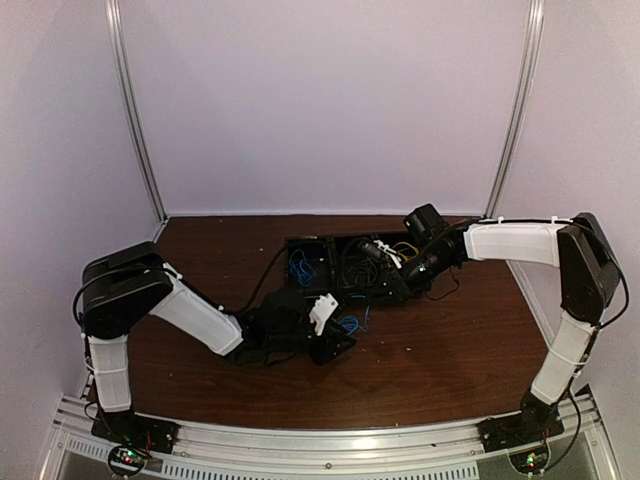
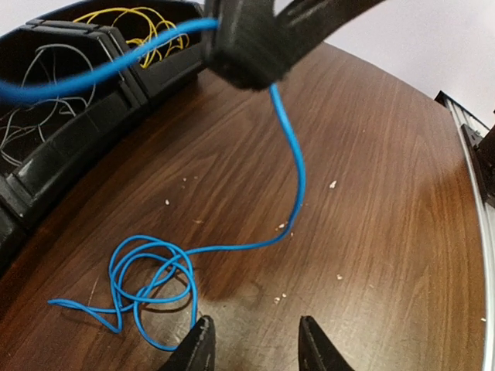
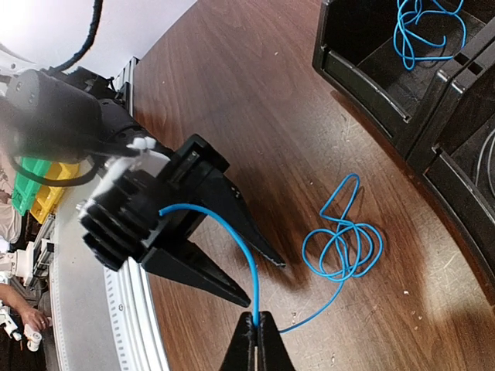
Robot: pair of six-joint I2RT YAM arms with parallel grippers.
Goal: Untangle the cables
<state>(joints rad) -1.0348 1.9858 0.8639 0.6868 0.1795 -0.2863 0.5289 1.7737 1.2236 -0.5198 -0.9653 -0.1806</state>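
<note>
A blue cable lies in a loose coil [image 2: 151, 282] on the brown table, also seen in the right wrist view [image 3: 344, 247] and the top view [image 1: 350, 322]. One strand rises from the coil into my right gripper [image 3: 255, 325], which is shut on it above the table; the short free end curves past the jaws. In the left wrist view the right gripper [image 2: 244, 54] hangs above and beyond the coil. My left gripper [image 2: 255, 340] is open and empty, low over the table just in front of the coil. It also shows in the right wrist view [image 3: 264, 283] and the top view [image 1: 340, 340].
Black bins [image 1: 345, 265] stand behind the coil. One holds yellow cables [image 2: 139, 23], one thin grey wires [image 2: 39, 85], one another blue cable [image 3: 425, 27]. A metal rail [image 1: 320, 440] runs along the near table edge. Small crumbs [image 2: 332, 184] dot the wood.
</note>
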